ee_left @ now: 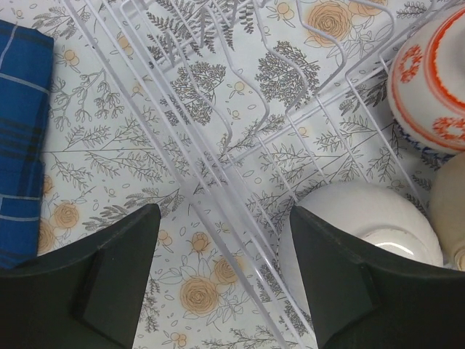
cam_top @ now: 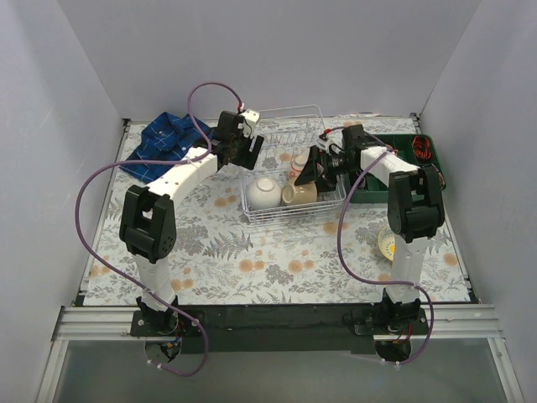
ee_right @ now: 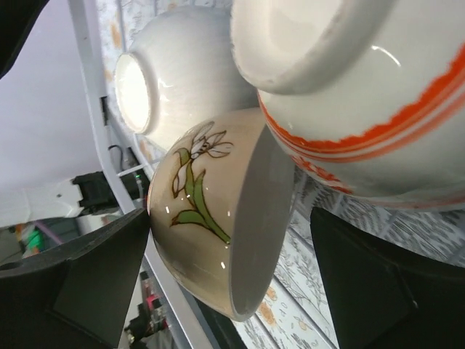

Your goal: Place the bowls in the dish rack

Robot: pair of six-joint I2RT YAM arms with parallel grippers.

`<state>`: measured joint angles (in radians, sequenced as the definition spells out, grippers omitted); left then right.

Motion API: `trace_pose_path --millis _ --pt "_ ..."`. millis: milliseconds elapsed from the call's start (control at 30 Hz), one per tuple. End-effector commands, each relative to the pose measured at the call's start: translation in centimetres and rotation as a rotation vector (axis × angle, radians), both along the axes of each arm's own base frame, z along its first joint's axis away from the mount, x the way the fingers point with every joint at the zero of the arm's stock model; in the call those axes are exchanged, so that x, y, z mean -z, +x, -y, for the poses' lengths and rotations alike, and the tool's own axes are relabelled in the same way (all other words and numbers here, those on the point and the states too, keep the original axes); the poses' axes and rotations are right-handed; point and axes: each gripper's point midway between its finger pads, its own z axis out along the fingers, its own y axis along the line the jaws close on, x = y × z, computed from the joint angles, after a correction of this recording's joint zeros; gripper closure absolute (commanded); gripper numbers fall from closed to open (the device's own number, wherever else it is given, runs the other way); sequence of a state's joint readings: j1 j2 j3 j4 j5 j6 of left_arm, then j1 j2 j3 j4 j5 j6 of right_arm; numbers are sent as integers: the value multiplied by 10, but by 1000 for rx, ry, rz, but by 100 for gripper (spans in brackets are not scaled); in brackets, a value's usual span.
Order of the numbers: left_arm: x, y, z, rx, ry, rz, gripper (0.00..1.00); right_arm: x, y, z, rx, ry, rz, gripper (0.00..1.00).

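Observation:
The white wire dish rack (cam_top: 312,113) stands mid-table. Inside it lie a white bowl (cam_top: 263,191), a beige flower-painted bowl (cam_top: 299,194) on its side, and an orange-patterned bowl (cam_top: 299,165). My right gripper (cam_top: 317,174) is open, its jaws wide on either side of the beige bowl (ee_right: 211,211), with the orange-patterned bowl (ee_right: 363,87) and the white bowl (ee_right: 174,80) just beyond. My left gripper (cam_top: 243,153) is open and empty over the rack's left rim (ee_left: 218,145), with the white bowl (ee_left: 370,218) by its right finger. A yellow bowl (cam_top: 387,243) sits on the mat outside the rack.
A folded blue plaid cloth (cam_top: 168,144) lies at the back left, also at the left edge of the left wrist view (ee_left: 22,145). A green compartmented tray (cam_top: 440,180) holding red items stands right of the rack. White walls enclose the floral mat.

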<state>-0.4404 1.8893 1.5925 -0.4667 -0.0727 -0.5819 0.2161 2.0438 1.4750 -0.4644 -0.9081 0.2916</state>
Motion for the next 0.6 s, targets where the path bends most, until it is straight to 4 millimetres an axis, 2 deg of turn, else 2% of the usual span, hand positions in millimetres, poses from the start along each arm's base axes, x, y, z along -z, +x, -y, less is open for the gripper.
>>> trace_pose_path --millis 0,133,233,367,500,567 --pt "-23 10 4 18 -25 58 28 -16 22 39 83 -230 169 1" --pt "-20 10 11 50 -46 47 29 -23 30 48 112 -288 221 2" --pt "-12 3 27 126 -88 1 31 -23 33 47 116 -292 220 2" --pt "-9 -7 42 205 -142 -43 32 -37 37 43 108 -262 256 3" --pt "-15 -25 67 348 -237 -84 35 -49 38 39 87 -237 293 4" --pt "-15 -27 75 377 -258 -91 39 -50 38 42 92 -257 310 5"
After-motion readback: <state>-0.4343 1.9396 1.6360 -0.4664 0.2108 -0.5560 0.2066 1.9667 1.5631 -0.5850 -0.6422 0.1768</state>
